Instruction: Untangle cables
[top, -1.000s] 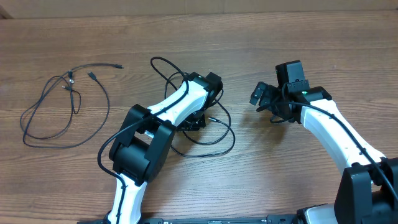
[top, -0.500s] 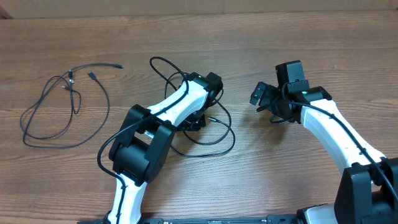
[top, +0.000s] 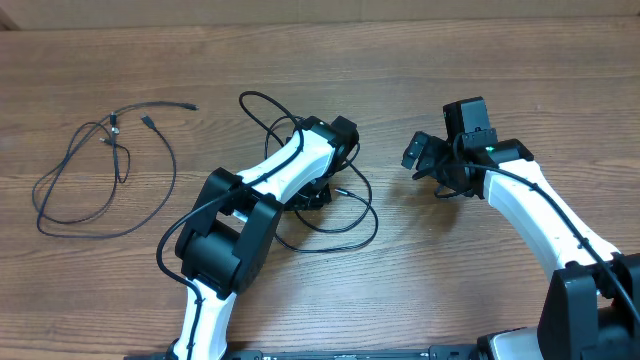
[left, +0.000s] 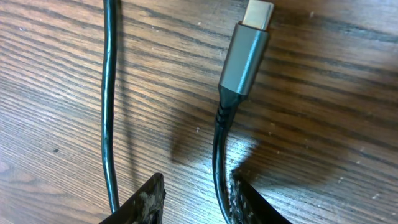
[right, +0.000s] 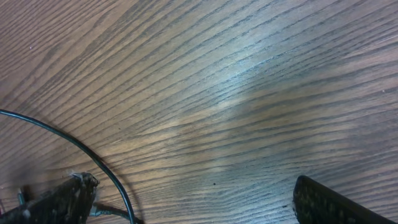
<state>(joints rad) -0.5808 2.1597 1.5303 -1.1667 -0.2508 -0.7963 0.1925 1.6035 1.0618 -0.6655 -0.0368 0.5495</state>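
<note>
Where the overhead view shows the cables (top: 350, 228) looped at centre under the left gripper (top: 312, 197), the left wrist view shows its jaws part-open astride one cord (left: 217, 143) (judged light, limp); grip it behind the stiff plug (left: 244, 59). Right wrist view: right gripper (right: 199, 208) spread wide, empty.

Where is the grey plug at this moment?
In the left wrist view, near the top: the grey plug lies on the table, ahead of the left gripper, beside another black cable.

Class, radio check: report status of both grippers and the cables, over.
Left gripper open, straddling the grey-plug cable. Right gripper open, holding nothing. Tangle lies under the left arm; another cable sits apart.
</note>
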